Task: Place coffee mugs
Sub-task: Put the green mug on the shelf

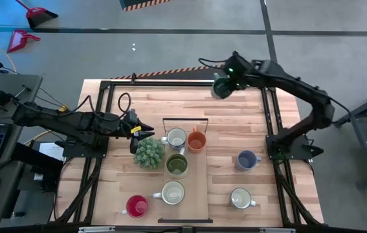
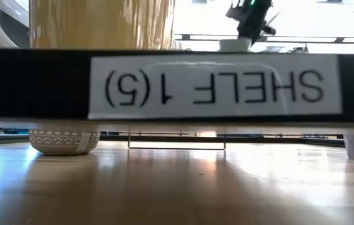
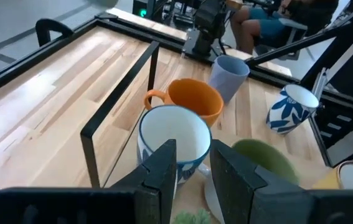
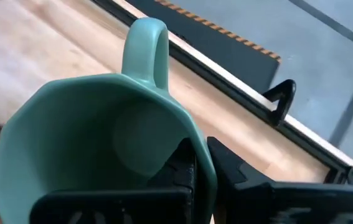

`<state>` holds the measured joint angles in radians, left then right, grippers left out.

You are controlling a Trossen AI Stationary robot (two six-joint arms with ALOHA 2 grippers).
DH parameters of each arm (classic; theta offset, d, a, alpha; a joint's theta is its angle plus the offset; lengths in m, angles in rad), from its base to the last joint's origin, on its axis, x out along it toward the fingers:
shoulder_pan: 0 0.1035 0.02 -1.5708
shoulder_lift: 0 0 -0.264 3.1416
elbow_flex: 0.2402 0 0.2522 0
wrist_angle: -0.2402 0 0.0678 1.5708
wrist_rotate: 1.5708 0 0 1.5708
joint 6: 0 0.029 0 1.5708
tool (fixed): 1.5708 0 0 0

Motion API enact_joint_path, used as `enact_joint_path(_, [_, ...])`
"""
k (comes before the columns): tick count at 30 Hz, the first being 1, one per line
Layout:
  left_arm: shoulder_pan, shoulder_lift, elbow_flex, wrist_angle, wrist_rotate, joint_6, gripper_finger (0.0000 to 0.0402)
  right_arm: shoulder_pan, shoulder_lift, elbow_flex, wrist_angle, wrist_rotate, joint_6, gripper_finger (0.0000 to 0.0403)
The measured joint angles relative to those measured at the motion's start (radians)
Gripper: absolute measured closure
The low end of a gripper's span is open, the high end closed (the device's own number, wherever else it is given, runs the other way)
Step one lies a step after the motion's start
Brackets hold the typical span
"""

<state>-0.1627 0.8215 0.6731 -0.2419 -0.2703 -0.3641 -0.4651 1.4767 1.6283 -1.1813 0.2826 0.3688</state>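
Fingers of the right gripper (image 4: 198,165) are clenched on the wall of the teal mug (image 4: 101,143), one finger inside the rim and one outside, with the handle pointing away from the wrist. In the high view this mug (image 1: 222,86) hangs at the far edge of the desk (image 1: 235,123), well apart from the rest, so the coming move turns on the carry back toward the near side, probably to the black wire rack (image 1: 184,169) in the middle.

Nearest the front edge stand the red mug (image 1: 136,206), a cream mug (image 1: 172,192) inside the rack and a white mug (image 1: 240,198) out to the right. Further in come the olive green mug (image 1: 176,165), the blue-grey mug (image 1: 246,159) and the potted plant (image 1: 149,153). Beyond them sit the patterned mug (image 1: 175,138) and the orange mug (image 1: 197,140), side by side.

The left gripper (image 3: 192,168) has its fingers released, a narrow gap between them, aimed at the patterned mug (image 3: 175,140) just ahead. That arm is the nearer one to the rack; the right gripper is a short way beyond the rack and to the right.
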Motion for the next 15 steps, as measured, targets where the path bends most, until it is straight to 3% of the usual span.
enact_joint_path(7, [0.0, 0.0, 0.0, -0.008, 0.0, 0.0, 0.0314, 0.19, -0.106, -0.001, -0.077, -0.001, 0.118, 0.0403])
enact_joint_path(15, [0.0, 0.0, 0.0, -0.008, 0.0, 0.0, 0.0314, 0.496, -0.109, -0.001, -0.076, 0.047, 0.254, 0.0403])
